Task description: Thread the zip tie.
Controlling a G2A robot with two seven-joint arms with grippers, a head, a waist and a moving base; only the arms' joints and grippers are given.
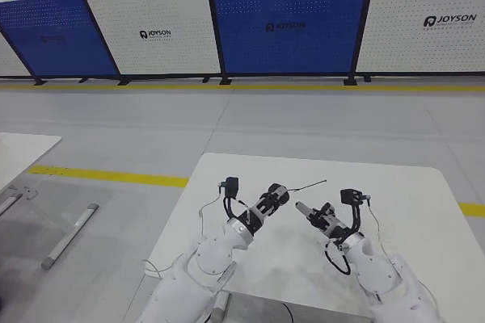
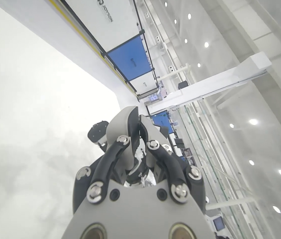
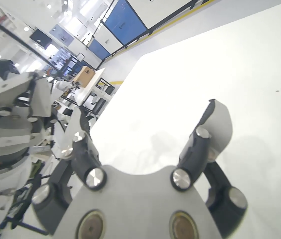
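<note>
Pinching the zip tie (image 1: 307,186) by its near end, the left gripper (image 1: 284,192) is closed above the table (image 1: 404,242). The tie slants away toward the far right, off the surface. The right gripper (image 1: 300,207) is spread wide and empty, just beside it.

Factory-like hall: blue and white partition panels (image 1: 287,36), yellow floor line (image 1: 105,174), ceiling lights (image 2: 253,121).

The top camera looks down and forward over both arms onto the table (image 1: 404,266), with the panels (image 1: 287,36) at twelve o'clock. The wrist cameras sit close behind the left gripper (image 2: 138,121) and the right gripper (image 3: 147,109), sharing tabletop and panels.
</note>
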